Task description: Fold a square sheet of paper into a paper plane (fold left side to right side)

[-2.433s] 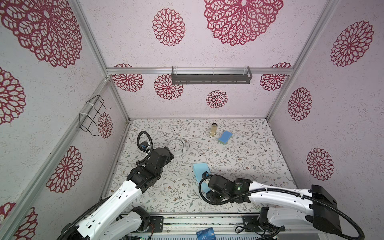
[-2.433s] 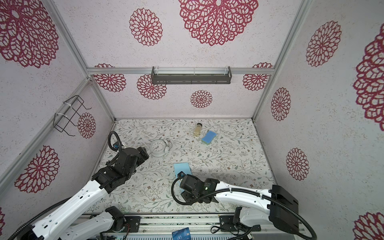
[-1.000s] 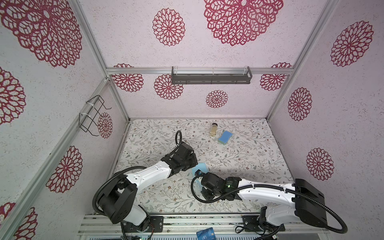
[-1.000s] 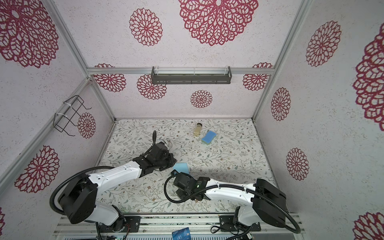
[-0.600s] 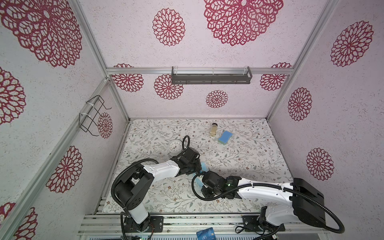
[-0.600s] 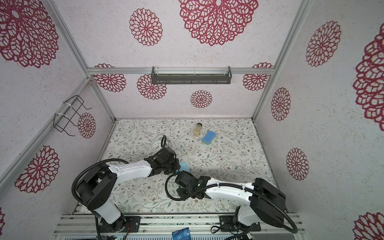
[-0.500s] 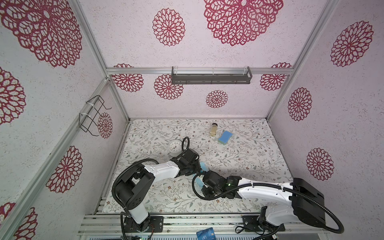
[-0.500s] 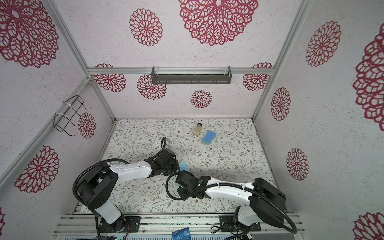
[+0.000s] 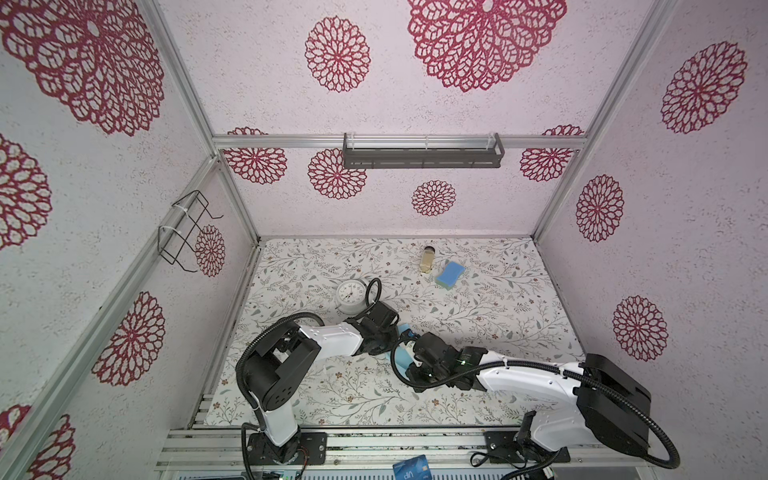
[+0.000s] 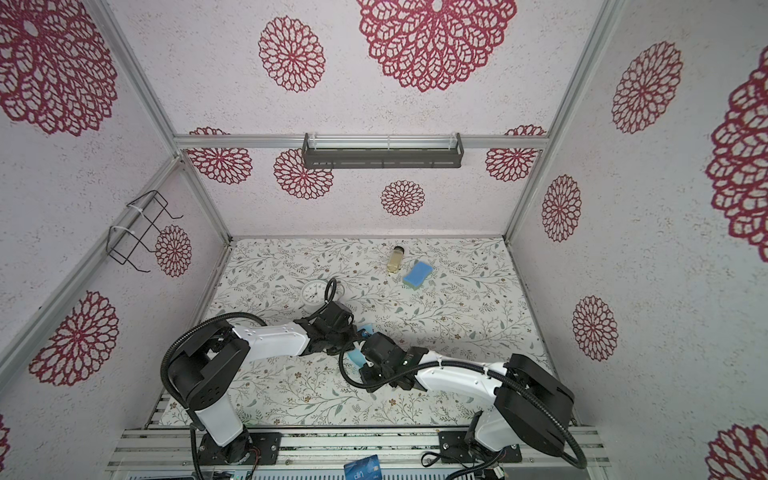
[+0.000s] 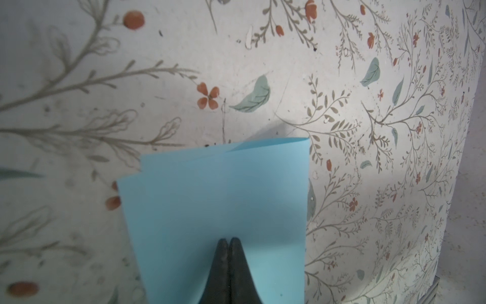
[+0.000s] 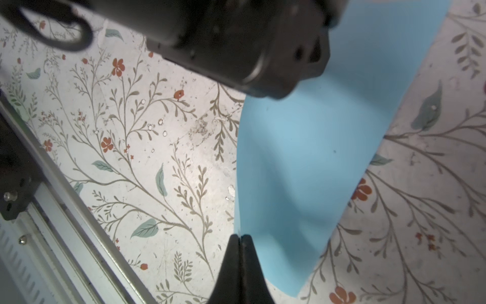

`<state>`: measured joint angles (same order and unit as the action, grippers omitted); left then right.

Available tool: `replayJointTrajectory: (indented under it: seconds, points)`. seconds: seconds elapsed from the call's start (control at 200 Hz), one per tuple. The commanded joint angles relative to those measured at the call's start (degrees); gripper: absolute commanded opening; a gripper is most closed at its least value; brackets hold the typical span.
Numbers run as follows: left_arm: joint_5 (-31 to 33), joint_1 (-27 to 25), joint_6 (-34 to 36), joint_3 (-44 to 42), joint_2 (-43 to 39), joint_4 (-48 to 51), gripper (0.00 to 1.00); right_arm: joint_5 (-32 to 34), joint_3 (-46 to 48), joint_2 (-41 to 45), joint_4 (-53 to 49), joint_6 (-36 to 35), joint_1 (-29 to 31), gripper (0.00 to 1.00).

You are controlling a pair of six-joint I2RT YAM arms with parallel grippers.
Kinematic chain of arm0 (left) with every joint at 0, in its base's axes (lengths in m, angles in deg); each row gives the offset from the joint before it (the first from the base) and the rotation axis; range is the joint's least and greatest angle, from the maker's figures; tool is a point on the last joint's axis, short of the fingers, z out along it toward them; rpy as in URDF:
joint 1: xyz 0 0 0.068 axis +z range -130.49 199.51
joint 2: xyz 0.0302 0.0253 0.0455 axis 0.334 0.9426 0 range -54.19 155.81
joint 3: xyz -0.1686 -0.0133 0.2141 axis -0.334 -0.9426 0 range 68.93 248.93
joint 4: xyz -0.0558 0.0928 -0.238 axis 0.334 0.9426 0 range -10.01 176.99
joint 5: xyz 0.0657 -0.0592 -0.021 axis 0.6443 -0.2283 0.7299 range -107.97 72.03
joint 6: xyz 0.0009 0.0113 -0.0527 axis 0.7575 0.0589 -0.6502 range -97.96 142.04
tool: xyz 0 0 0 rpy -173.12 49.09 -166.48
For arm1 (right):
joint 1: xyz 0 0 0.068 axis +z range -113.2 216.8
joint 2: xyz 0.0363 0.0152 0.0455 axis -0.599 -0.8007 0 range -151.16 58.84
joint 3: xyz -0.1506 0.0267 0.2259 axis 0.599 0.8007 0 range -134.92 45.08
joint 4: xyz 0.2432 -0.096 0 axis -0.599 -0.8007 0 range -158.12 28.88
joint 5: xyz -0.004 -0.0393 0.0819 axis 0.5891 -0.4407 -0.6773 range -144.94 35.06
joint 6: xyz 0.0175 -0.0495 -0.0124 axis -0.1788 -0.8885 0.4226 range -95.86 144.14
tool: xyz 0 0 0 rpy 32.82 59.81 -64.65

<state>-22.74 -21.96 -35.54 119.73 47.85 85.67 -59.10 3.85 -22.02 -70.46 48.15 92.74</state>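
Sheet of paper: plain light blue, both faces you can see. Table: off-white print of grey-green twigs, teal leaves and small red-orange flowers. Clock: white. Sponge, right of the clock: blue over green. Walls: pale pink, crimson lace rosettes. Shelf: dark grey.

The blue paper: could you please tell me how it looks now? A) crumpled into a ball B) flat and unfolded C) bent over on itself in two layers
C: in the left wrist view the paper is bent over on itself, with two offset edges showing.
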Motion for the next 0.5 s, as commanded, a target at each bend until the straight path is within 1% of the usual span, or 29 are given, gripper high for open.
replayJointTrajectory:
  seconds: [0.0,0.285,0.355,0.495]
  points:
    - [1.0,-0.1,1.9,0.4,2.2,1.1,0.0,-2.6,-0.7,-1.1,2.7,0.5,-2.4,0.0]
    - [0.7,-0.1,2.8,0.5,2.0,1.1,0.0,-7.7,-2.1,-4.8,4.1,-1.6,-7.3,0.0]
    - [0.7,-0.2,3.0,0.9,2.0,1.7,0.0,-8.8,-3.2,-5.8,3.0,-3.2,-8.0,0.0]
    - [1.0,-0.2,3.2,1.0,1.7,2.1,0.0,-9.1,-5.5,-7.5,-0.9,-7.7,-8.4,0.0]
